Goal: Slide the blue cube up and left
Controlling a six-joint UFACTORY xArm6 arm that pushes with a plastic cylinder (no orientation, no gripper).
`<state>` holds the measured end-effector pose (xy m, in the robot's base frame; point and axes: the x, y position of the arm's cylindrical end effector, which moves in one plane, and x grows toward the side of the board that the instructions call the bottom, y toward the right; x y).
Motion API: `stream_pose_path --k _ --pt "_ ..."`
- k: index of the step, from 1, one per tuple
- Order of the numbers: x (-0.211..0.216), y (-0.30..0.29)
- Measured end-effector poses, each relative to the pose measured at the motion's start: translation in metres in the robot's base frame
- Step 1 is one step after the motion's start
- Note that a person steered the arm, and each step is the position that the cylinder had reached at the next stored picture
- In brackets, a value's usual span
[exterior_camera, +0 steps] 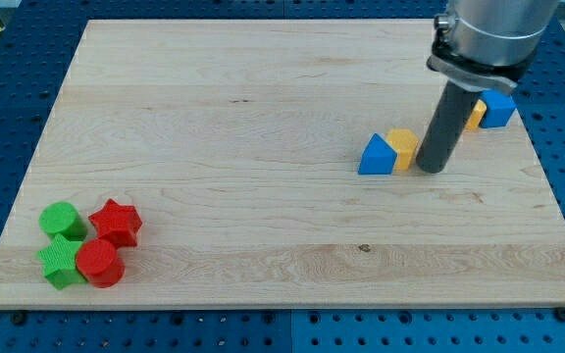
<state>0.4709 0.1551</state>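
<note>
The blue cube [499, 108] sits at the view's right near the board's right edge, partly hidden behind the arm, with a yellow block [475, 114] touching its left side. My tip [431, 168] rests on the board below and to the left of the blue cube, apart from it. The tip is just right of another yellow block [403, 147], which touches a blue triangular block [376, 156] on its left.
At the view's bottom left sits a cluster: a green cylinder [62, 220], a red star [116, 222], a green star [60, 261] and a red cylinder [98, 263]. The wooden board [263, 118] lies on a blue perforated table.
</note>
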Motion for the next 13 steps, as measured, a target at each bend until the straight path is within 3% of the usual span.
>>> stream_pose_path --k 2,4,6,7,8,9,12,13 --pt "0.002 -0.047" --pt "0.006 -0.045" --pt "0.085 -0.051" --pt "0.104 -0.084" --pt "0.084 -0.135" --pt "0.055 -0.143" --pt "0.062 0.033" --pt "0.03 0.078"
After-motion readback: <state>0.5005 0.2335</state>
